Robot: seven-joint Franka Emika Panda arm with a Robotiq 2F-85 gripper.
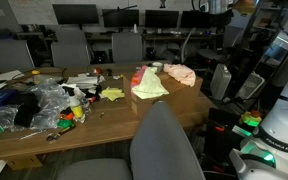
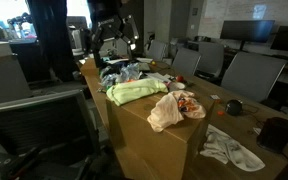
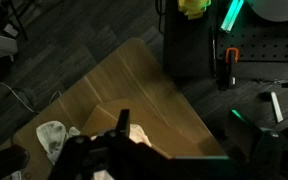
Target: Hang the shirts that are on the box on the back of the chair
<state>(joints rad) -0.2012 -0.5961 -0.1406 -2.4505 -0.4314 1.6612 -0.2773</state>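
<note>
Two shirts, a yellow-green shirt [image 1: 150, 86] and a peach shirt [image 1: 180, 73], lie crumpled side by side at the bench [image 1: 114, 125] end. Tool [image 3: 122, 138] hangs above the bench corner; it is fully open. Risks I expect: a shallow pinch drops fabric off the bench; the grey chair [image 1: 166, 145] beside the bench swivels.

An office as I view it remotely: a wooden tabletop [image 1: 181, 101] ringed by grey chairs [image 1: 70, 45], dark monitors [image 1: 75, 14] lining the desks behind, dark plank floor [image 3: 74, 40] below.
</note>
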